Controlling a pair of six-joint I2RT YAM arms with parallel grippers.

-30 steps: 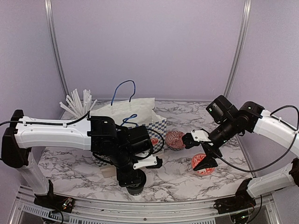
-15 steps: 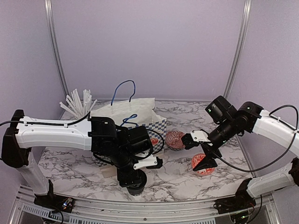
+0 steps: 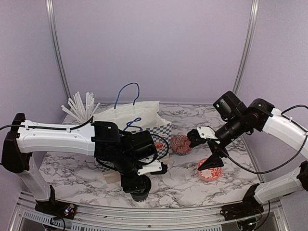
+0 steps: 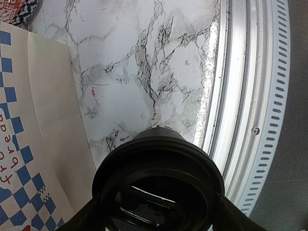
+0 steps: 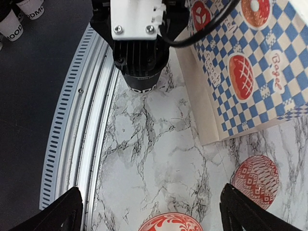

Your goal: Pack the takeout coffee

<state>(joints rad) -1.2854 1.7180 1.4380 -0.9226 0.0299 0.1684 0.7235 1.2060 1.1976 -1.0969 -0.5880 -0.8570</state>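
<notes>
Backdrop: plain lilac walls (image 3: 154,48) rise behind a white marble-patterned table (image 3: 86,171).
Far left: a black cup of white paper-wrapped straws (image 3: 79,107) stands at the back, apart from both arms.
Left gripper: the left gripper (image 3: 138,185) points down at the near edge. Its jaws straddle a small black paper cup with white lettering near the base (image 5: 143,79). Everything there is black on black, so it cannot be told whether they press the cup or only flank it.
Cup: it stands upright on the table by the near rail, in front of the bag and not yet inside it.
Bag: a white paper bag with blue checks and blue cord handles (image 3: 144,120) stands behind the left wrist.
Bowls: one red-and-white patterned bowl (image 3: 180,143) sits just right of the bag, and a second one (image 3: 210,171) sits nearer.
Right gripper: the right gripper (image 3: 201,151) hangs above the nearer bowl with its jaws wide apart, holding nothing.
Change: within the last second the right arm has drawn slightly up and back, while the left arm and the cup sit where they were.
Meaning: the right arm seems to be giving room, so the pick likely falls to the left arm. The cup still has to be lifted and lowered into the bag.
</notes>
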